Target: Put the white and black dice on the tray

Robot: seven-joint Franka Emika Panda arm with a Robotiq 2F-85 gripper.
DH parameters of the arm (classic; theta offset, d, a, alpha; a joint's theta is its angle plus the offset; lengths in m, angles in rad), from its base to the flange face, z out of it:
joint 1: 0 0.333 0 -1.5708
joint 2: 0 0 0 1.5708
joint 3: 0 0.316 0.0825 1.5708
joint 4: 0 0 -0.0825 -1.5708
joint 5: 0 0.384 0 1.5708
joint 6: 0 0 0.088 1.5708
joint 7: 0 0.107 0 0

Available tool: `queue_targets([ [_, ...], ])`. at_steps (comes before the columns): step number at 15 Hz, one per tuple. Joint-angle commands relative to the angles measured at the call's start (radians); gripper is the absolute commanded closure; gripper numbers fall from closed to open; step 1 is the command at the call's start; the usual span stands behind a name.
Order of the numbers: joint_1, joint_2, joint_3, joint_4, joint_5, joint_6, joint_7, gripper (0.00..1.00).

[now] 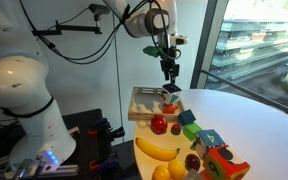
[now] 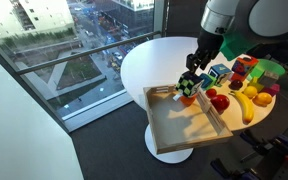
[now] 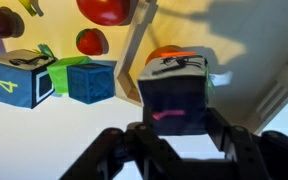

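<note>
The white and black dice [image 3: 174, 95] is a dark cube with a pale top face, just released from my gripper's [image 3: 176, 128] fingers. In both exterior views the gripper [image 1: 170, 80] [image 2: 193, 78] points down and has let go of the dice [image 1: 171, 91] [image 2: 189, 87] just above the tray's edge nearest the fruit. The tray [image 1: 136, 104] [image 2: 174, 150] has a pale beige rim and floor. Its rim also shows in the wrist view [image 3: 134, 45], running diagonally beside the dice. An orange fruit lies in the tray.
A red apple [image 1: 159, 124] [image 2: 220, 102] and a banana lie on the round white table [image 1: 254, 115] beside the tray. Numbered blue [image 3: 14, 82] and green [image 3: 64, 70] blocks, a strawberry [image 3: 92, 41] and a multicoloured cube [image 1: 222, 160] stand close by. An orange fruit [image 3: 164, 52] sits under the dice.
</note>
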Motion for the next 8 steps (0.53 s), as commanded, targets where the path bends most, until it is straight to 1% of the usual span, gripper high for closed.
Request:
queue_targets([
  [1,-0.003,-0.006,-0.009,-0.002,-0.015,-0.002,0.022,0.12],
  [2,-0.005,-0.006,-0.012,0.000,-0.009,-0.005,0.017,0.04],
  [3,-0.006,-0.006,-0.014,0.000,-0.006,-0.006,0.015,0.01],
  [5,-0.012,-0.011,-0.023,0.003,0.012,-0.012,-0.001,0.00],
  [8,-0.023,-0.021,-0.042,0.014,0.060,-0.055,-0.028,0.00],
])
